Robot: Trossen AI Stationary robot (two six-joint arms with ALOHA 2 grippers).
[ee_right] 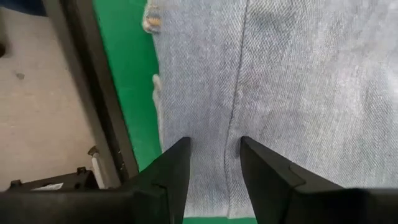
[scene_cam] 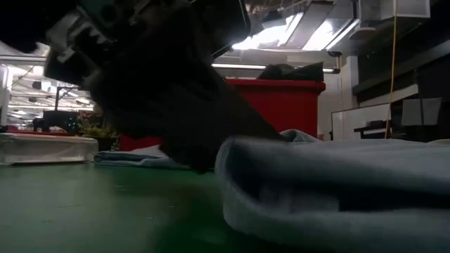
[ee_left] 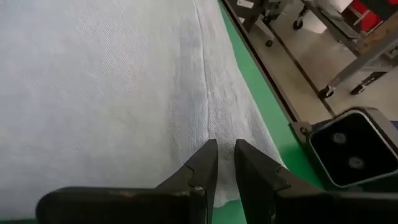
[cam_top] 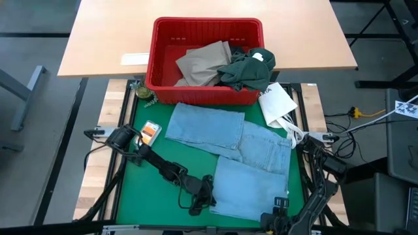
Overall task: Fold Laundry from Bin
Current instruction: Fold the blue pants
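Note:
Light blue jeans [cam_top: 228, 156] lie folded across the green mat [cam_top: 140, 189], and their rounded fold [scene_cam: 316, 183] fills the low view. My left gripper [ee_left: 226, 149] sits at the near left edge of the jeans [cam_top: 208, 196], its fingers almost together. My right gripper [ee_right: 212, 146] points down at the jeans' near right corner [cam_top: 282, 207], with cloth in the gap between its fingers. Behind them the red bin [cam_top: 157, 59] holds a khaki garment [cam_top: 202, 64], and a dark green one [cam_top: 248, 68] hangs over its rim. My left gripper is over the jeans at their near left edge [ee_left: 214, 127], its two fingers slightly apart. The fingers slant down from the table's left side. The cloth lies slack on the mat. How many layers it has, I cannot tell. My right gripper comes at the jeans from above, fingers pointing down, one on each side of a seam [ee_right: 231, 134] near the jeans' right edge. Cloth fills the gap between the fingers. That part lies flat on the mat.
A white packet [cam_top: 277, 101] lies by the bin's right corner. An orange and white object [cam_top: 150, 132] rests on the mat's left part. The mat's dark frame [ee_right: 93, 93] runs close beside my right gripper. There is bare green mat left of the jeans.

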